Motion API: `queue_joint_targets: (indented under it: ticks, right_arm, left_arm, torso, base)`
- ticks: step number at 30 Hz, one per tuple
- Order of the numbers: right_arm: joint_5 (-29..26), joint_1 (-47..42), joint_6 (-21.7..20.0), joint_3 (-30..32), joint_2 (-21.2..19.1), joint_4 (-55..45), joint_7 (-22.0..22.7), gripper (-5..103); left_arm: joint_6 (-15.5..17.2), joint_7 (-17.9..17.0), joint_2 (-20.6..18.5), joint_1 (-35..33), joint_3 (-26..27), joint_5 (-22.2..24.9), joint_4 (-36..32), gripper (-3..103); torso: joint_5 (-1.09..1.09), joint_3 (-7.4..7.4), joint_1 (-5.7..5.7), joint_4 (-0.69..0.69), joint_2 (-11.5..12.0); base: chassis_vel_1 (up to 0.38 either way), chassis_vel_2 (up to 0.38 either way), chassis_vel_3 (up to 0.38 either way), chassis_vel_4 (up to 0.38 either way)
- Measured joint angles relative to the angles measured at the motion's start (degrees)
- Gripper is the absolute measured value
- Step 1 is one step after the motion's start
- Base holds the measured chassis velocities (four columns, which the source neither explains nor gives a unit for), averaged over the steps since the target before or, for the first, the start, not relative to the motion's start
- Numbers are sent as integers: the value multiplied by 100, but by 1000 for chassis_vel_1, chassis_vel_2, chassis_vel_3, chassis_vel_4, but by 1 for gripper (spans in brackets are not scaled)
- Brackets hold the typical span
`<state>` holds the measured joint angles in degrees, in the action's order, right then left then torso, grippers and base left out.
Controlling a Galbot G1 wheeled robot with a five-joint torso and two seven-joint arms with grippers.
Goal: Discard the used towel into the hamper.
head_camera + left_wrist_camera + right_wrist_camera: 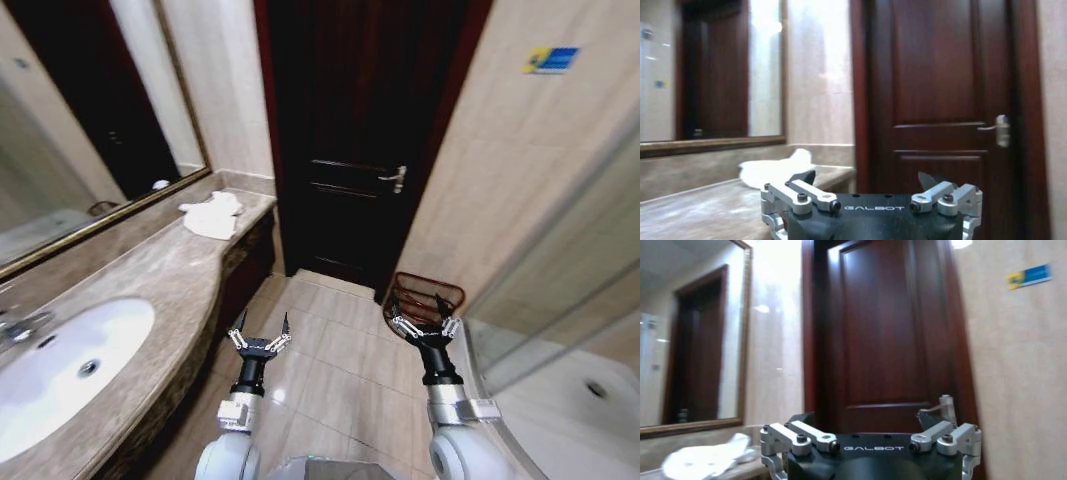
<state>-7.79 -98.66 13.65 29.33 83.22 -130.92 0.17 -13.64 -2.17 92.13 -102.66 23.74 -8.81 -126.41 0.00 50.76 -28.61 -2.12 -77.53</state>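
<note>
A crumpled white towel (213,214) lies on the far end of the marble counter (150,270), near the wall; it also appears as the towel (773,170) in the left wrist view and the towel (707,460) in the right wrist view. The hamper (428,293), a dark red-brown wire basket, stands on the floor by the right wall, just behind my right gripper (422,316). My left gripper (261,331) hangs over the floor beside the counter's front. Both grippers are open and hold nothing.
A white sink (60,365) with a tap (20,328) sits in the near counter. A mirror (70,120) runs along the left wall. A dark wooden door (350,140) with a lever handle (395,178) closes the far end. A glass shower screen (560,290) stands at right.
</note>
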Motion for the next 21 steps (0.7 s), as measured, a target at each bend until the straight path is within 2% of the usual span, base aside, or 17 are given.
queue_joint_targets:
  ticks: [8, 11, 21]
  right_arm:
    - [-54, -21, -74, 21, -15, -119, -89, 100]
    - [-116, -23, -82, 15, -12, -121, -100, 100]
    - [-158, -48, -66, 23, -9, -131, -157, 100]
  left_arm:
    - [76, -135, 0, 18, 25, -60, -11, 100]
    - [172, -285, 0, 26, 63, -170, 4, 100]
    - [162, -410, 0, 47, 52, -338, 79, 100]
  torso:
    - [0, 0, 0, 0, 0]
    - [0, 0, 0, -1, 0]
    - [0, 0, 0, 1, 0]
  base:
    - [128, 130, 119, 126]
    - [88, 108, 113, 109]
    - [19, 17, 17, 17]
